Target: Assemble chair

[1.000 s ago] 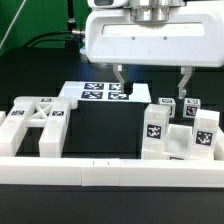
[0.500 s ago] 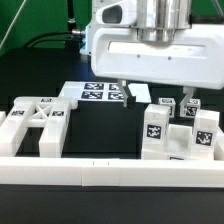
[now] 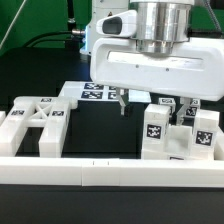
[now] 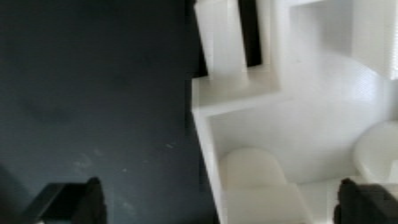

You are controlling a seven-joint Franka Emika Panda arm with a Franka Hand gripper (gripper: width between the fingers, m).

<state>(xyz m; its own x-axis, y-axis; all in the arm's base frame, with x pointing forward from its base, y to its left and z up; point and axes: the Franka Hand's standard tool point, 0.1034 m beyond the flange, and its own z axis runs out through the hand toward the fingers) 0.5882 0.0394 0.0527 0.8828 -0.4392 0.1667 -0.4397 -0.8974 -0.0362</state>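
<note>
The white X-braced frame (image 3: 36, 120) lies at the exterior view's left. A notched block (image 3: 178, 137) with tags stands at the right, with cube-ended pegs (image 3: 166, 104) behind it. My gripper (image 3: 153, 104) is open and empty, low over the right cluster. One finger (image 3: 121, 100) is over the black table, and the other sits among the pegs, partly hidden. In the wrist view the gripper (image 4: 217, 203) straddles the edge of a white notched part (image 4: 285, 110), touching nothing.
The marker board (image 3: 100, 93) lies behind the gripper at the back. A long white border rail (image 3: 110, 176) runs along the front. The black table surface (image 4: 89, 90) shows beside the white part.
The gripper has come down toward the right cluster of parts, staying open. The parts have not moved.
</note>
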